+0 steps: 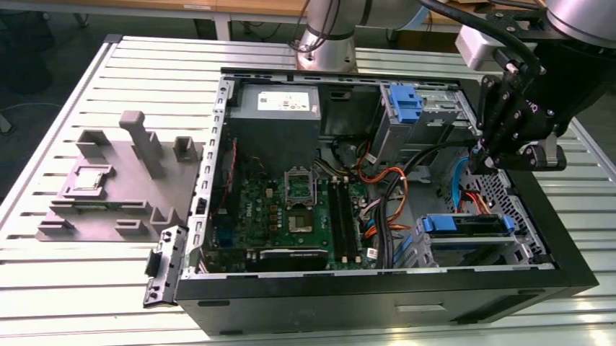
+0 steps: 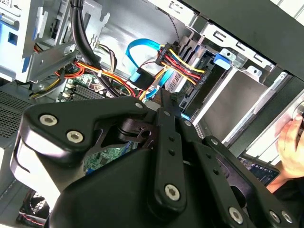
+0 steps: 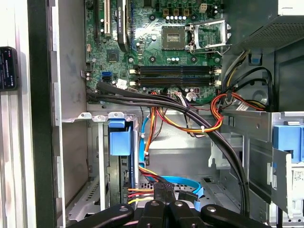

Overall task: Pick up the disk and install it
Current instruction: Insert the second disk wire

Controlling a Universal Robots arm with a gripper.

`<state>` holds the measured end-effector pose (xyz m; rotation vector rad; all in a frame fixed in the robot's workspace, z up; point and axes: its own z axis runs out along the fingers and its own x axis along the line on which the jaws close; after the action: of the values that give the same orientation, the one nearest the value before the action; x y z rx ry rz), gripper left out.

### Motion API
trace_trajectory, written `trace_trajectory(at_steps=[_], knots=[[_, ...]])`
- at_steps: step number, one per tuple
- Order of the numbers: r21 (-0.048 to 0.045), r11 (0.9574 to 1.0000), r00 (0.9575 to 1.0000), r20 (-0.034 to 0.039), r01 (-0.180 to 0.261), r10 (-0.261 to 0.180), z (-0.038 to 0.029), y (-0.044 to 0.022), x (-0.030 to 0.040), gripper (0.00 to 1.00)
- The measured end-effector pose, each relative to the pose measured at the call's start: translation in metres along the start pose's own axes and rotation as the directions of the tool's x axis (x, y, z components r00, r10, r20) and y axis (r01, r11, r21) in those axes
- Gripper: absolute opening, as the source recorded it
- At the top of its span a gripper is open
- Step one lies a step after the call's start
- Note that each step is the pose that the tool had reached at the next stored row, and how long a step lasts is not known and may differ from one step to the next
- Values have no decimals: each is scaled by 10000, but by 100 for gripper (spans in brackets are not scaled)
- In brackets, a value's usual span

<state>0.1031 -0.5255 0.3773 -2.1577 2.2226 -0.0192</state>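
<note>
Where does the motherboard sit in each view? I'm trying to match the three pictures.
Exterior view: the motherboard lies green and flat, towards the exterior view's left of the wire bundle.
Second wrist view: a green patch just behind the coloured wires.
First wrist view: the green board beyond the black cables.
Shared landmark: the orange-red wire bundle.
</note>
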Motion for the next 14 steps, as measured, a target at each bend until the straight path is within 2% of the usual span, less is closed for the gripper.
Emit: trace_trajectory(at_steps=[7, 14], knots=[[0, 10000, 10000, -1, 0, 0, -1, 1, -39, 10], [0, 10000, 10000, -1, 0, 0, -15, 2, -118, 10]])
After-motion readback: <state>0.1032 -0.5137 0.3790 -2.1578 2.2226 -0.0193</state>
